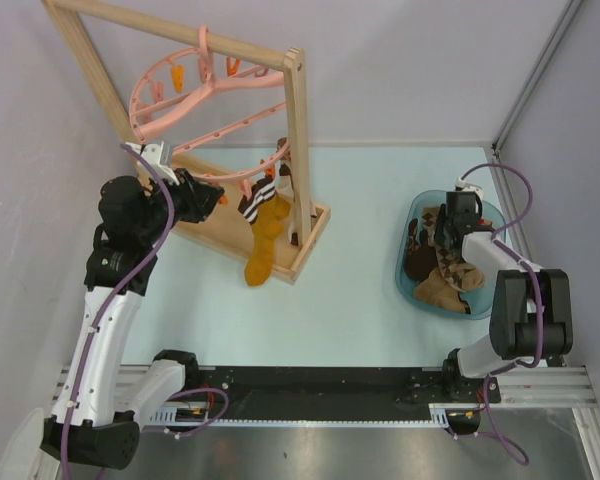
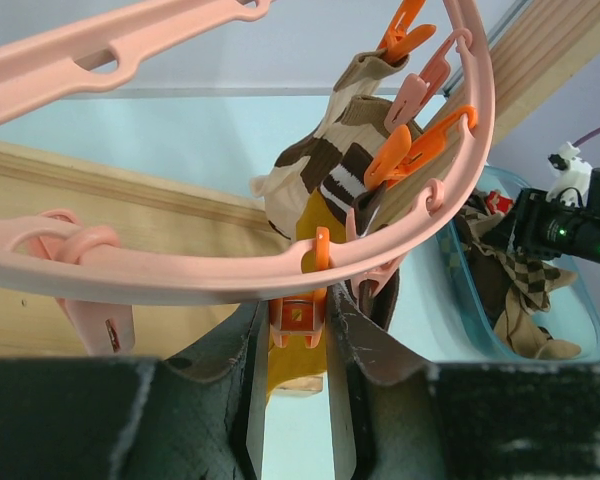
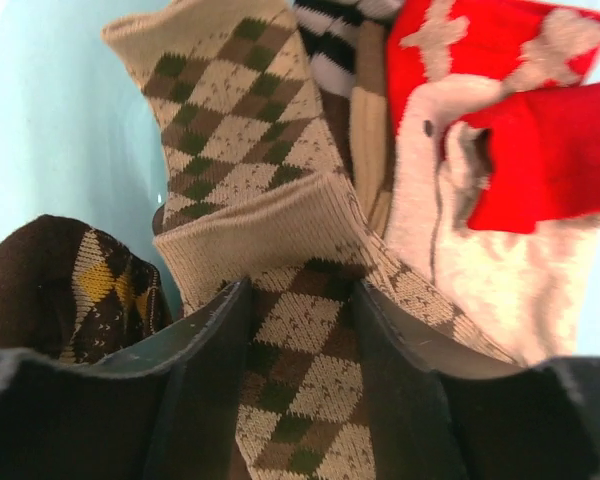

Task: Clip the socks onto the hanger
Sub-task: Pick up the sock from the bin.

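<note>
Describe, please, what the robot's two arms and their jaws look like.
The left arm has long white links between black joint housings, one with a small green mark. The right arm shows the same white and black parts. A thin purple cable runs along each in loose loops. In the wrist views both pairs of jaws are dark grey, broad at the base, with flat inner faces.

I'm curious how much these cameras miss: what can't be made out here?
Top view: how many socks fill the tub; the right hand covers them.
Right wrist view: red-and-white sock, cut by the edge.
Left wrist view: mustard sock, mostly behind the hanger, orange clip and left hand.
</note>
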